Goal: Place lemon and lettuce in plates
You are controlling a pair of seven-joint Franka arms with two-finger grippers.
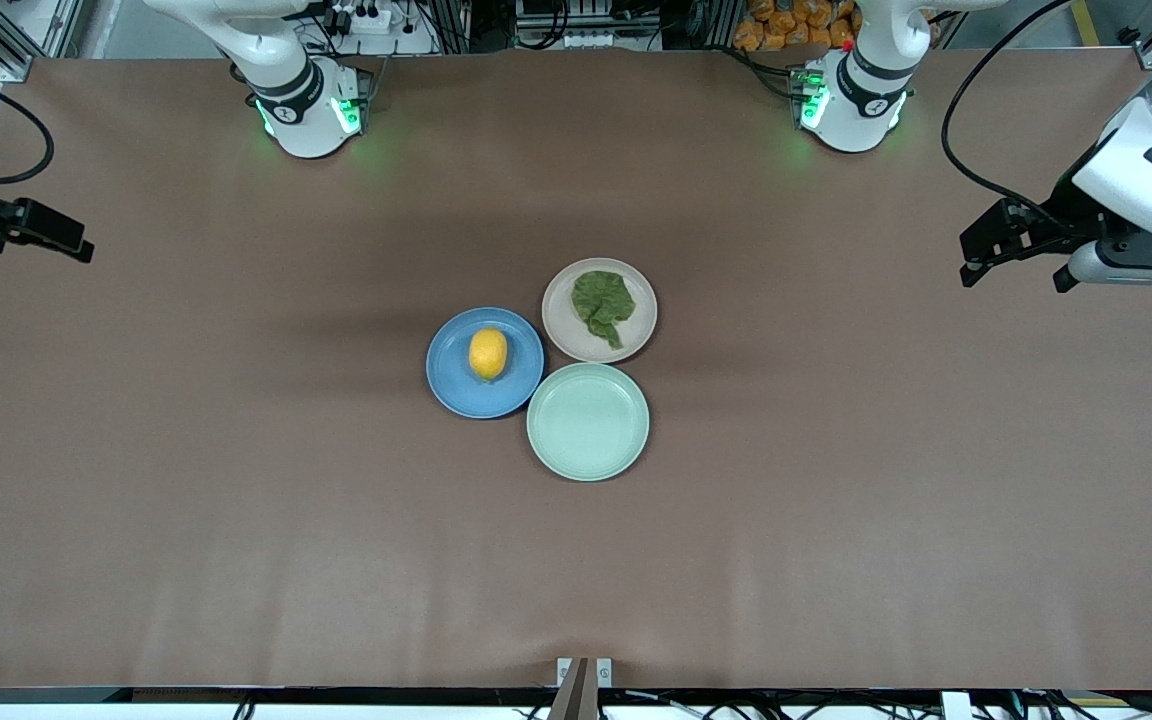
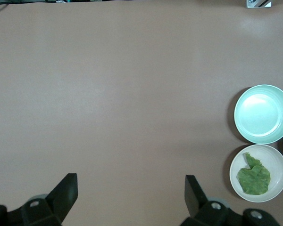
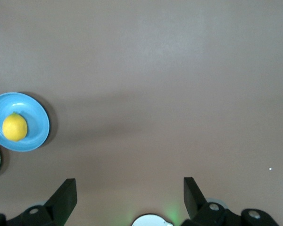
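The lemon lies in the blue plate at the table's middle. The lettuce lies in the beige-pink plate, which touches the blue plate and stands toward the left arm's end. My left gripper is open and empty, up over bare table at the left arm's end. My right gripper is open and empty, over the right arm's end. The left wrist view shows open fingers, the lettuce and its plate. The right wrist view shows open fingers, the lemon and the blue plate.
An empty pale mint-green plate sits against the other two plates, nearer the front camera; it also shows in the left wrist view. Both arm bases stand along the table's edge farthest from the camera. Brown table surrounds the plates.
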